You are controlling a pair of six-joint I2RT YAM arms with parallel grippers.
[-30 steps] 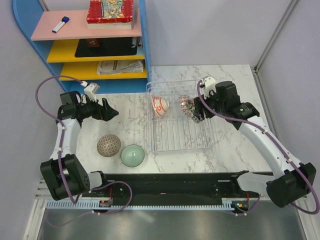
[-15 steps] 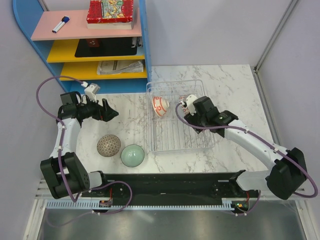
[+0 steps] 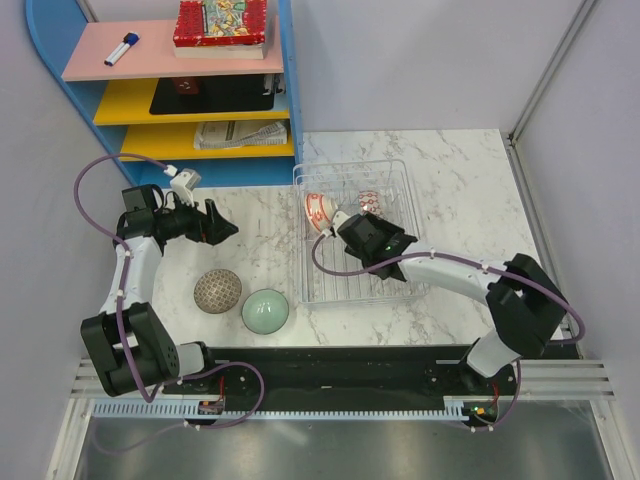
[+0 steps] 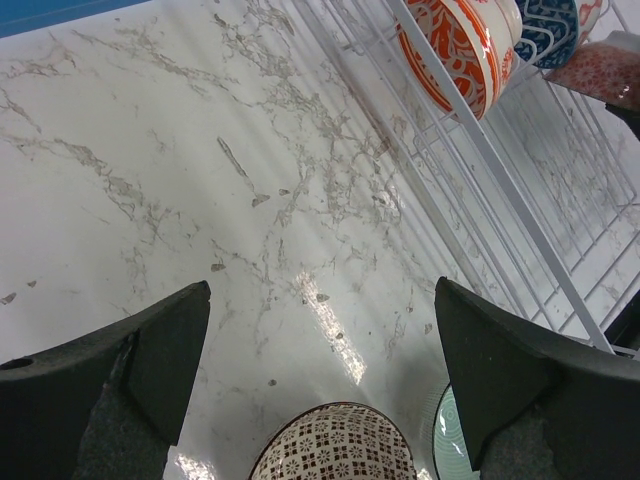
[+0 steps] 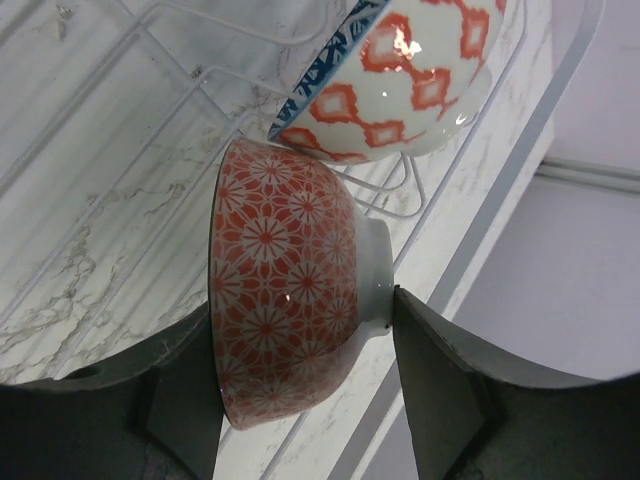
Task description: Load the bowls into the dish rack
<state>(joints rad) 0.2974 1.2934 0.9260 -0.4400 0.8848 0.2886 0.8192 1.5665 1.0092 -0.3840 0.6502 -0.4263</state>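
1. Step in hand, as I read it: slotting the third bowl. The right gripper (image 5: pixel 300 310) has the red floral bowl (image 5: pixel 290 335) on edge inside the dish rack (image 3: pixel 350 166), around the middle
2. Right pincer is closed to the bowl's depth. One finger sits at the rim and the other at the foot, and both look to be touching, so I call it held
3. The blue and red diamond bowl (image 5: pixel 410 75) stands on the wires just behind the held one, very close; I can't tell if they touch
4. The orange-and-white bowl (image 3: pixel 318 210) is already racked on edge at the far left corner
5. The left gripper (image 4: pixel 320 292) has its jaws spread wide with nothing in them and hovers over the marble table (image 3: pixel 460 190) left of the rack
6. The brown lattice bowl (image 3: pixel 217 291) and the pale green bowl (image 3: pixel 265 311) sit rim-up on the table, side by side, near the left arm and not loaded
7. Next move, my guess: seat the red bowl between the wires, open slowly and back out without nudging the diamond bowl
8. Then the left arm drops onto the lattice bowl, which sits just below its fingers in the wrist view
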